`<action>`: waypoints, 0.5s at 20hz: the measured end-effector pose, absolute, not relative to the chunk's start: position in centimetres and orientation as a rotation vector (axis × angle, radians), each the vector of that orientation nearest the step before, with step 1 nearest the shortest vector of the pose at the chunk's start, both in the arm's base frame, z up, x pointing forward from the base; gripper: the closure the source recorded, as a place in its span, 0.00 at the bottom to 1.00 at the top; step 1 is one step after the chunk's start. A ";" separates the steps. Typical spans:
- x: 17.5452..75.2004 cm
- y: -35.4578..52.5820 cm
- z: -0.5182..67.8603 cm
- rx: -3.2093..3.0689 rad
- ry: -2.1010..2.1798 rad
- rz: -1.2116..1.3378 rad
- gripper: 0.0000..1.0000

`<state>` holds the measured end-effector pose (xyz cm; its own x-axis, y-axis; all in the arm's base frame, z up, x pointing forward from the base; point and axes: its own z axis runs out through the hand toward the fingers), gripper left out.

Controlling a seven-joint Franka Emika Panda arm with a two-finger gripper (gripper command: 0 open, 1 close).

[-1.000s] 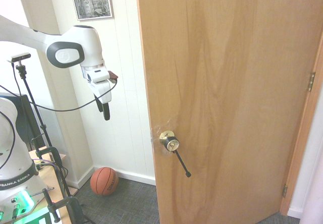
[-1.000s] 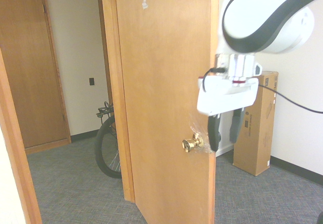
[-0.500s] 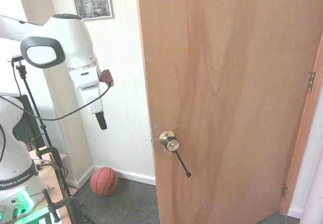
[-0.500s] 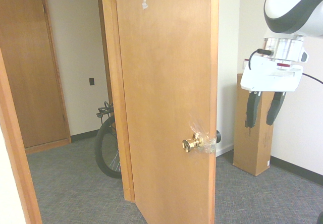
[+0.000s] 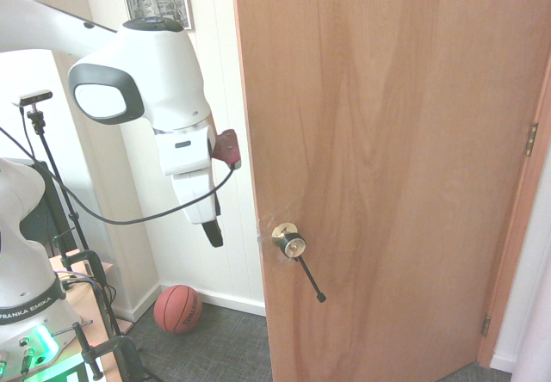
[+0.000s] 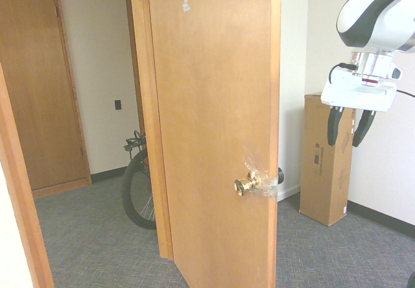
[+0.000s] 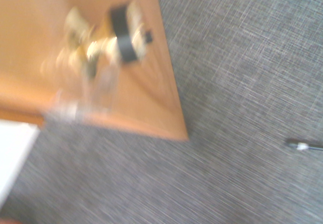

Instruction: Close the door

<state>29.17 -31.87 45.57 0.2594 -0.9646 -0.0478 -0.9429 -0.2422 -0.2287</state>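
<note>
The light-brown wooden door [image 5: 396,141] stands partly open and fills the right of the first exterior view. Its brass knob [image 5: 288,242] carries a thin black rod [image 5: 310,283] slanting downward. The second exterior view shows the door's other face [image 6: 207,106] and a taped brass knob [image 6: 247,184]. My gripper [image 5: 213,231] hangs with its fingers pointing down, left of the door's free edge, a little above knob height and touching nothing. In the second exterior view the gripper [image 6: 348,127] is open and empty. The wrist view shows the blurred knob [image 7: 121,32] and the door's edge above grey carpet.
An orange basketball [image 5: 178,308] lies on the carpet by the white panelled wall [image 5: 219,98]. A tall cardboard box [image 6: 322,165] stands behind the gripper. A bicycle wheel [image 6: 137,194] sits behind the door, and another wooden door [image 6: 39,87] is closed at far left.
In the first exterior view the arm has swung right and lower, bringing the gripper nearer the door's free edge and knob. The door itself has not moved.
</note>
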 end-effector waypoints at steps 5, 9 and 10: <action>34.9 -35.0 43.7 -2.112 1.892 -0.174 0.00; 41.7 -34.1 38.8 -2.032 1.878 -0.172 0.00; 43.2 -33.2 37.6 -2.018 1.852 -0.183 0.00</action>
